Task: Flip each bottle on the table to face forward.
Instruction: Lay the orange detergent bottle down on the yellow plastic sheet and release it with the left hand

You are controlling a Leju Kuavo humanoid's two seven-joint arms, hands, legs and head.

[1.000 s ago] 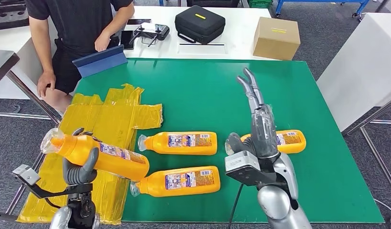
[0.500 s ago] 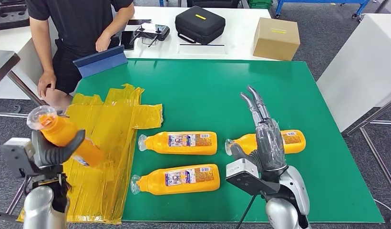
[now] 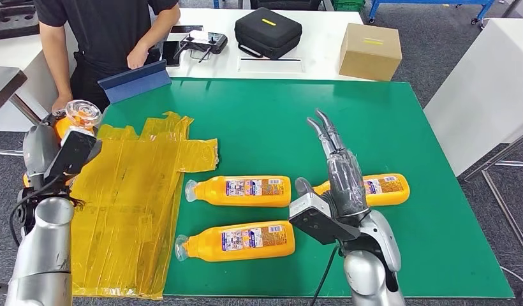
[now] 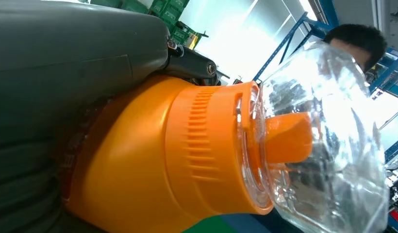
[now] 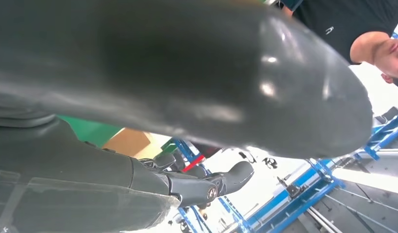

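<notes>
One bottle lifted, three lying on the green surface point(image 3: 265, 121).

At the left edge of the frame, the left robot hand point(image 3: 62, 155) grips a glossy orange plastic bottle point(image 3: 77, 120), ribbed collar and clear domed cap up. The right robot hand point(image 3: 340, 182) hovers centre-right, fingers straight, holding nothing. Three labelled bottles point(image 3: 241, 191) lie sideways beside crinkled yellow film point(image 3: 128, 191); most flipping seems undone.

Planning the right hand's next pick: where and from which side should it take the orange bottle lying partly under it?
Probably around the labelled mid-body of the orange plastic bottle, coming down from above. It lies flat on the green table, its widest straight stretch facing up; the clear cap end sits beneath the open right hand.
</notes>
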